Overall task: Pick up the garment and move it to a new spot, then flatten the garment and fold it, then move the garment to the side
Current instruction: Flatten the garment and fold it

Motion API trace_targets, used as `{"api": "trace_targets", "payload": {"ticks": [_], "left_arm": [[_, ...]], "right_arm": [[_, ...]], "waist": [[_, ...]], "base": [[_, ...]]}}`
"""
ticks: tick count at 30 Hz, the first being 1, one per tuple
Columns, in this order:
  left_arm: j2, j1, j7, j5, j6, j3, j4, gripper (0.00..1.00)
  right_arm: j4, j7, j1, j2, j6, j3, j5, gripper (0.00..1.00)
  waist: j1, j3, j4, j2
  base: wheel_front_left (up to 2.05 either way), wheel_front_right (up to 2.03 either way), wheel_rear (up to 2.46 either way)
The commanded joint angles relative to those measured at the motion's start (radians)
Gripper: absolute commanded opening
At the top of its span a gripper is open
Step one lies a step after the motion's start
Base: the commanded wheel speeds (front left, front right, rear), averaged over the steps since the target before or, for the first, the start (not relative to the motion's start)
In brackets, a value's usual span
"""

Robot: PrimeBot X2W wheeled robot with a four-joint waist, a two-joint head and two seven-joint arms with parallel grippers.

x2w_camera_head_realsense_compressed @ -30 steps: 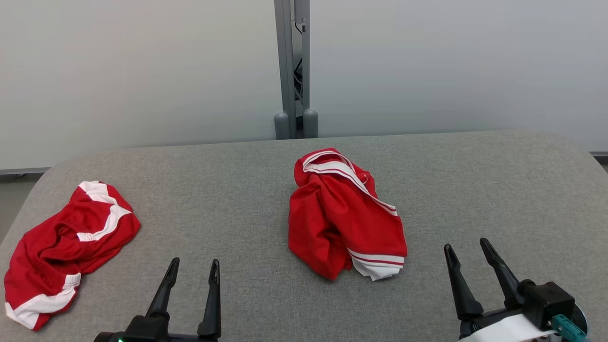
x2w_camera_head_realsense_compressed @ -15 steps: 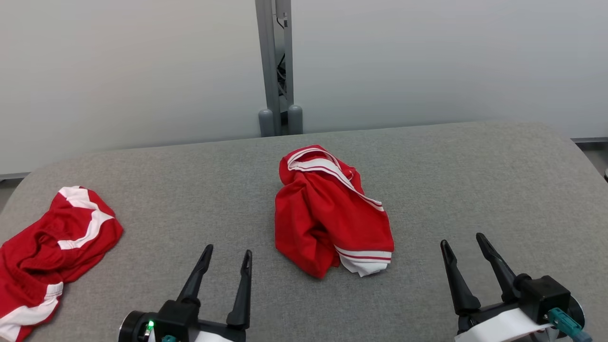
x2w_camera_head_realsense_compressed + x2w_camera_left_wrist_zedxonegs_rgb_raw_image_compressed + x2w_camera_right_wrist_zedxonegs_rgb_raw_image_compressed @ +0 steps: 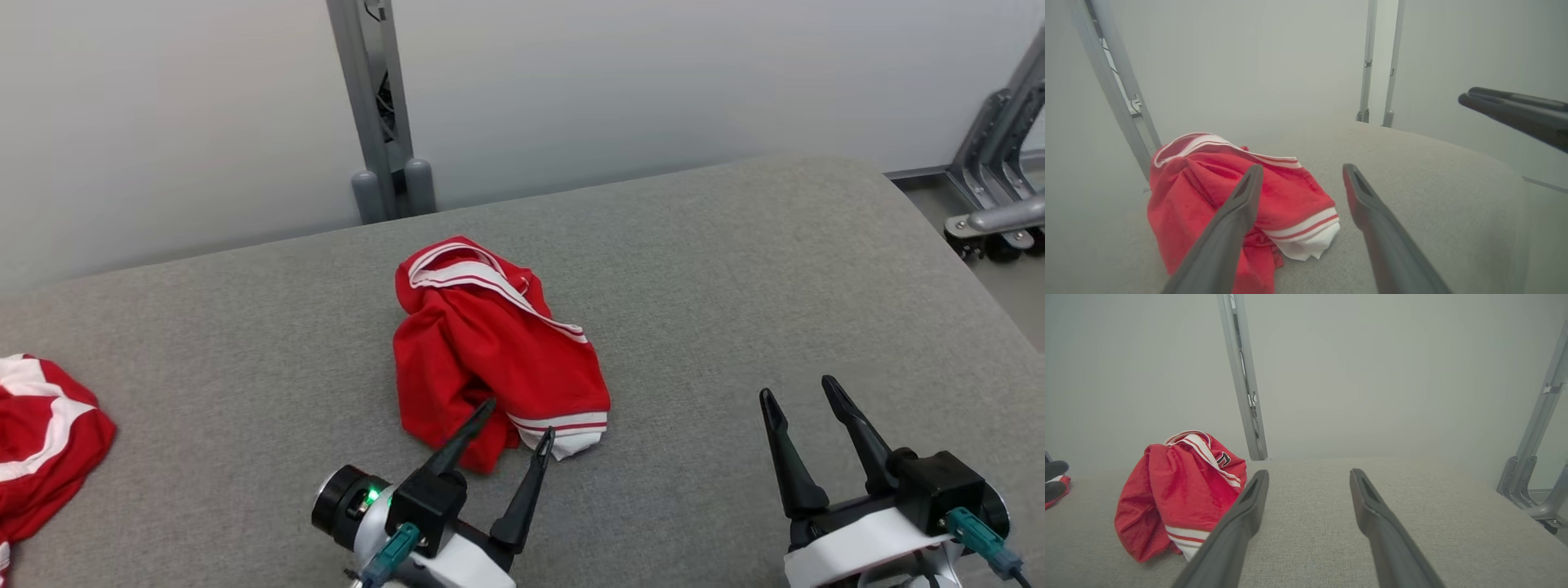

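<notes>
At the far left edge of the head view a second garment [image 3: 41, 433], red with white bands, lies crumpled on the grey table [image 3: 735, 269]. Further right, near the table's middle, the garment [image 3: 490, 351] sits in a heap. It is red, with striped white trim along its top and a white hem at its near right corner. Behind it a grey post [image 3: 371, 98] stands against the pale wall.

The left gripper [image 3: 519, 417] is at the heap's near edge, fingers spread apart and holding nothing. One fingertip overlaps the red cloth and the other points at the white hem; I cannot tell whether either touches.

Well to the right, the right gripper [image 3: 797, 388] hovers over bare table, fingers likewise apart and empty — well clear of the garment. At the far right a metal frame [image 3: 992, 163] stands on the floor beyond the table.
</notes>
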Motion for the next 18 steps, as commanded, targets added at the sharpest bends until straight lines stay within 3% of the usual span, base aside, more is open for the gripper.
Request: {"api": "trace_targets", "payload": {"ticks": [1,11,18], "left_arm": [[0.004,-0.034,-0.002,-0.012,-0.008,-0.018,0.022,1.00],[0.005,-0.185,0.058,-0.115,-0.027,-0.164,0.162,1.00],[0.005,-0.271,0.135,-0.220,0.030,-0.223,0.296,1.00]], "right_arm": [[-0.003,-0.005,-0.013,-0.008,0.000,-0.001,0.000,1.00],[-0.011,-0.005,-0.049,-0.003,0.000,0.005,0.009,1.00],[-0.009,-0.005,-0.072,0.011,0.000,0.009,0.025,1.00]], "waist": [[0.0000,0.023,-0.033,0.0000],[0.0000,0.096,-0.110,0.0000],[0.0000,0.136,-0.153,0.0000]], "base": [[0.00,0.00,0.00],[0.00,0.00,0.00],[0.00,0.00,0.00]]}}
